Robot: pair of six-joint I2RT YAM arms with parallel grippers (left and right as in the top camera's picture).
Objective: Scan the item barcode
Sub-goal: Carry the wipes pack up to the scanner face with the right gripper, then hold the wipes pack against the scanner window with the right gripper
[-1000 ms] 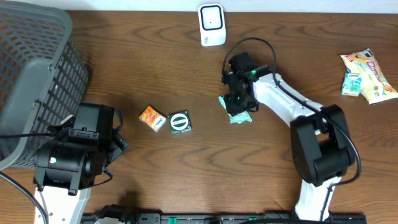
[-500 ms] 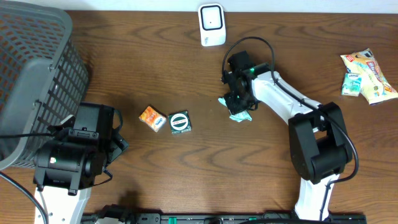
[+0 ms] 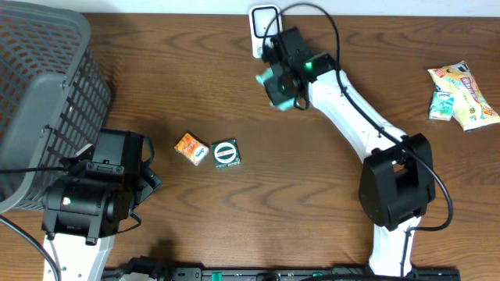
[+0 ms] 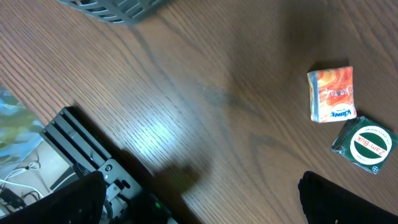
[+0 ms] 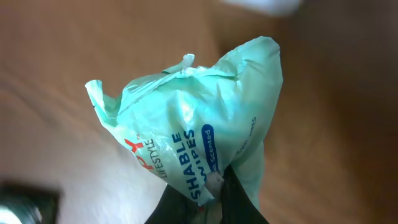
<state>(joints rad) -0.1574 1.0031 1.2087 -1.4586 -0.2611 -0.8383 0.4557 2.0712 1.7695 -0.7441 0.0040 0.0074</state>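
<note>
**A:** Where is the wipes packet [image 3: 273, 84]?

**B:** It is in the right gripper [image 3: 285, 76], in the air over the table [image 3: 195, 226]. From overhead it sits just in front of the white scanner [image 3: 262, 27]. The jaws are pinched on a bottom fold of the mint-green wrapper. In the right wrist view the packet [image 5: 193, 124] bunches up above the dark fingertips [image 5: 239, 205], with its blue lettering facing the camera.

**A:** Does a barcode show?

**B:** Not in any view.

**A:** And the left gripper [image 4: 202, 202]?

**B:** It hangs high near the table's front edge, beside the grey basket [image 3: 39, 94]. Its jaws are spread wide with nothing between them.

**A:** What else lies on the table?

**B:** A small orange packet [image 3: 191, 147] and a dark green packet with a round label [image 3: 226, 154] lie just beside each other at mid-table. Some snack packets [image 3: 465, 94] lie far to the right.
</note>
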